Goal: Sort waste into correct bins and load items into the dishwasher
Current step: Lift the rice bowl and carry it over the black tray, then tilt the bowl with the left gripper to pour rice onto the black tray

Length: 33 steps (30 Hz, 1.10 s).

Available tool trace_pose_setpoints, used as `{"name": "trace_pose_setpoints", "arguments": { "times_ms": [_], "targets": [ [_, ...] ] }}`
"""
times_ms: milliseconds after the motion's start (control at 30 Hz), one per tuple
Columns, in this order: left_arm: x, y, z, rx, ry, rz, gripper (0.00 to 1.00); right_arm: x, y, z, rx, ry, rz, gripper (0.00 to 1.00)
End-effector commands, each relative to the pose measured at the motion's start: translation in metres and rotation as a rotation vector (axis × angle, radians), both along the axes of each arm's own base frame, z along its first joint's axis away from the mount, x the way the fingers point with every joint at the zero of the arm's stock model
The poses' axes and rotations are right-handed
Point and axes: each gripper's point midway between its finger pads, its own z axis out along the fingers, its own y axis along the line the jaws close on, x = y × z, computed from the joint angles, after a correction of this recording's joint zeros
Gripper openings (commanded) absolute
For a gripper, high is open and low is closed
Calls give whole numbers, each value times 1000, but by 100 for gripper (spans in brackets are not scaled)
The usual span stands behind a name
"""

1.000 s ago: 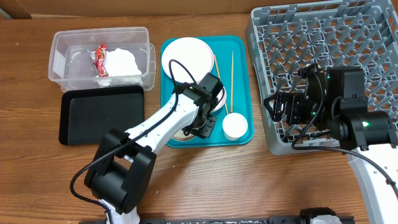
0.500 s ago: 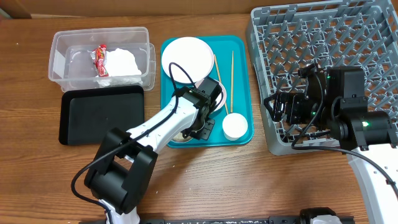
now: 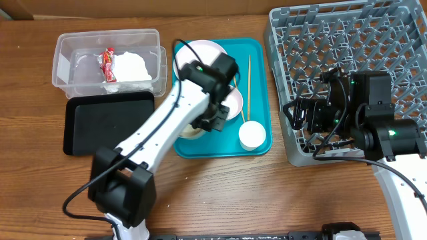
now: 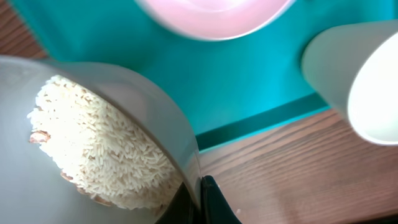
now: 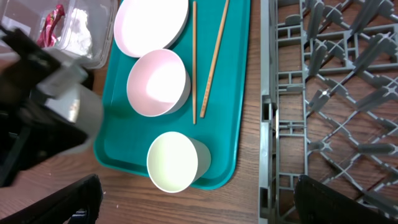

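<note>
My left gripper (image 4: 200,198) is shut on the rim of the grey-green bowl (image 4: 124,93), which holds white rice (image 4: 99,149), and holds it over the front left of the teal tray (image 4: 249,81). In the overhead view the left gripper (image 3: 212,119) and the bowl (image 3: 189,131) are partly hidden by the arm. The white bowl (image 5: 157,82), plate (image 5: 151,22), two chopsticks (image 5: 194,62) and cup (image 5: 177,160) lie on the tray. My right gripper (image 5: 202,202) is open and empty at the front left of the grey dish rack (image 3: 347,40).
The clear tub (image 3: 67,47) at the back left holds the red-and-white wrapper (image 3: 107,63) and the napkin (image 3: 130,67). The black tray (image 3: 110,120) lies in front of it. The teal tray (image 3: 260,67) sits between the tub and the rack.
My left arm has risen and swung back over the tray, lifting the grey-green bowl off the tray's front left. The right arm has not moved.
</note>
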Motion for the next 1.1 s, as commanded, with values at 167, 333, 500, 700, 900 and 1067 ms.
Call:
{"name": "trace_pose_setpoints", "arguments": {
  "times_ms": [167, 333, 500, 700, 900, 1067],
  "targets": [
    [26, 77, 21, -126, 25, 255, 4, 3, 2, 7, 8, -19, 4, 100],
    [31, 117, -6, -336, 79, 313, 4, 3, 2, 7, 8, -17, 4, 100],
    [42, 140, -14, -682, 13, 348, 4, 3, 2, 7, 9, -17, 4, 100],
    [55, 192, 1, -993, -169, 470, 4, 3, 2, 7, 9, -17, 4, 100],
    [55, 229, 26, -1179, -294, 557, 4, 3, 2, 7, 9, -19, 4, 100],
    [55, 243, 58, -1391, -384, 589, 4, 3, 2, 7, 9, -20, 4, 100]
  ]
}}
